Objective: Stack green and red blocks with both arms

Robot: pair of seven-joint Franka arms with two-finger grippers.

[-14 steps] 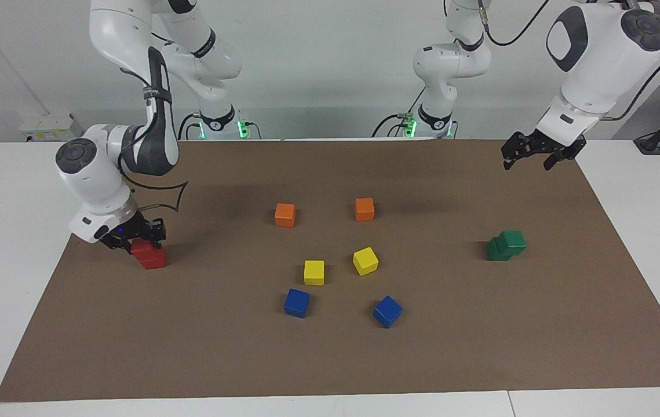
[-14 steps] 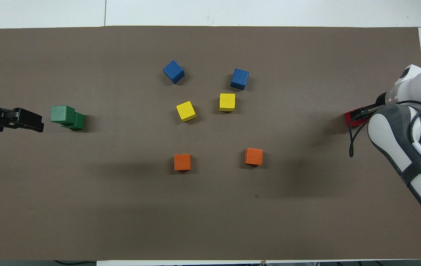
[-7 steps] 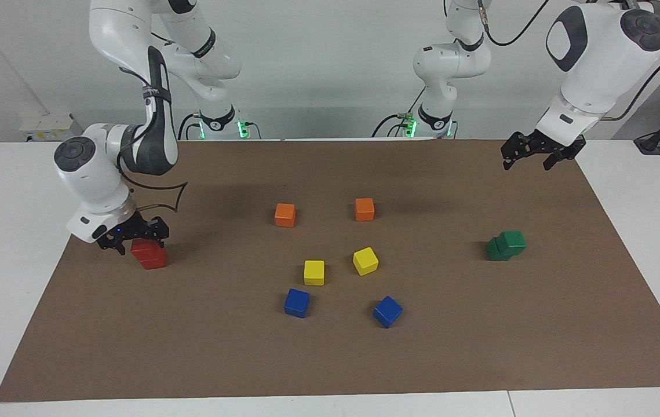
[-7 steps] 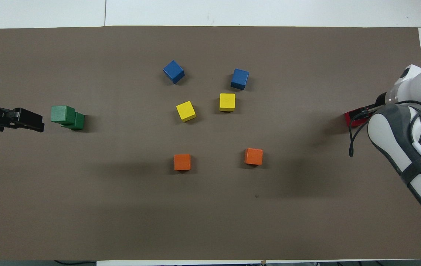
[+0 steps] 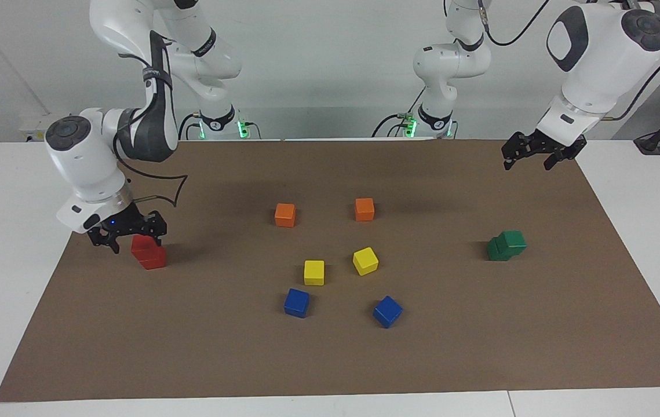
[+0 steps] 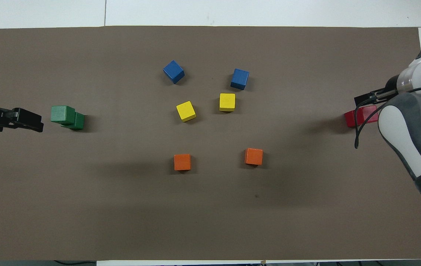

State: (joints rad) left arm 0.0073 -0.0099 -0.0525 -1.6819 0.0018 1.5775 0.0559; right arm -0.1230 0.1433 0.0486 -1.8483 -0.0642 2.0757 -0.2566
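Observation:
Two red blocks (image 5: pixel 148 253) stand stacked at the right arm's end of the mat, the upper one slightly askew; they also show in the overhead view (image 6: pixel 358 116). My right gripper (image 5: pixel 132 234) is open and empty, just above the upper red block and clear of it; it also shows in the overhead view (image 6: pixel 367 98). Two green blocks (image 5: pixel 506 245) are stacked at the left arm's end, the upper one offset sideways (image 6: pixel 66 116). My left gripper (image 5: pixel 527 161) is open and empty, and waits in the air over the middle of its end of the mat.
On the brown mat (image 5: pixel 330 359) lie two orange cubes (image 5: pixel 285 215) (image 5: pixel 364 209), two yellow cubes (image 5: pixel 314 272) (image 5: pixel 365 260) and two blue cubes (image 5: pixel 296 303) (image 5: pixel 387 311) in the middle. White table (image 5: pixel 11 243) surrounds the mat.
My right gripper has risen off the red stack and moved a little away, leaving the upper red block on the lower. The left arm has not moved.

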